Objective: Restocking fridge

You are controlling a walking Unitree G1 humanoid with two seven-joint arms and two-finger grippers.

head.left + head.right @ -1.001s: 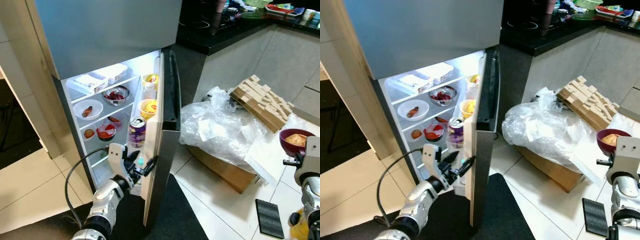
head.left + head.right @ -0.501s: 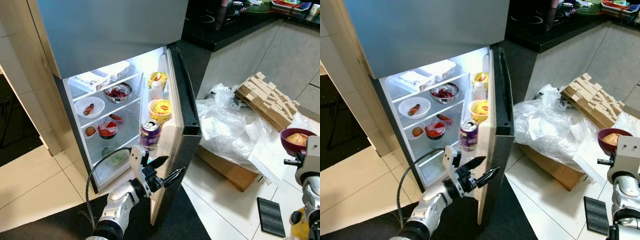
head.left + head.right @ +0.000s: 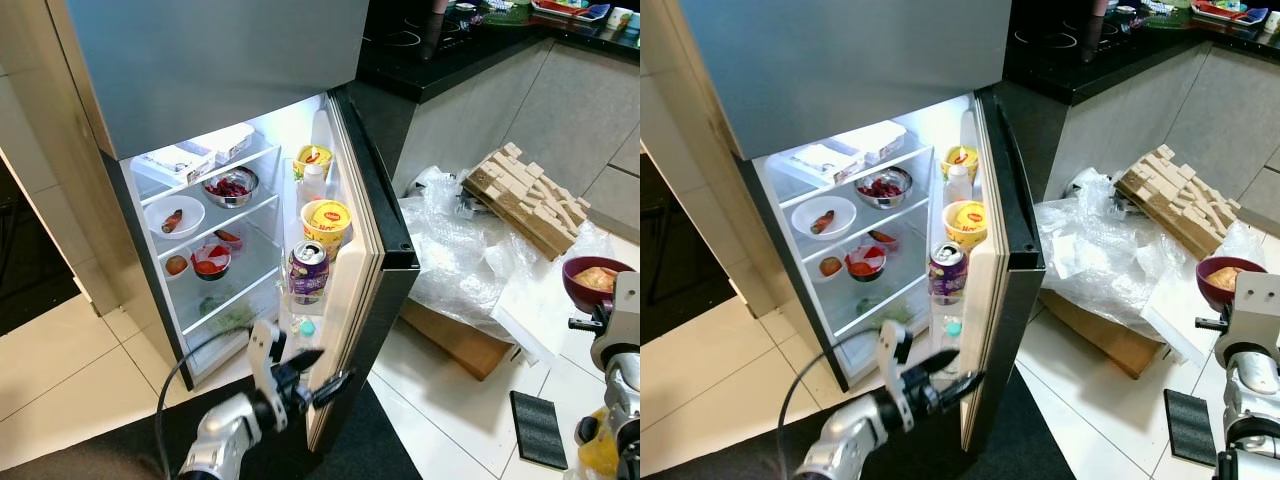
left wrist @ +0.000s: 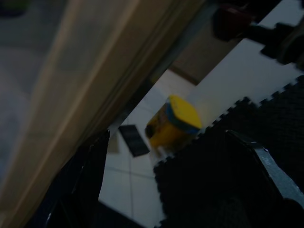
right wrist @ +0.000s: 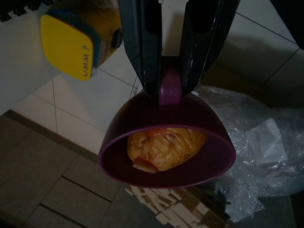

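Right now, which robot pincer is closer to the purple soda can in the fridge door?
Left. The left pincer hangs open just below the soda can, by the door's lower edge. The right pincer is far off, holding the purple bowl.

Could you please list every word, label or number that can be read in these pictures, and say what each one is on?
"UMM?" on the yellow face of the yellow and blue box on the floor, in the right wrist view.
Print on the purple can in the fridge door: too small to read.
Print on the yellow cup lid above it: too blurred to read.
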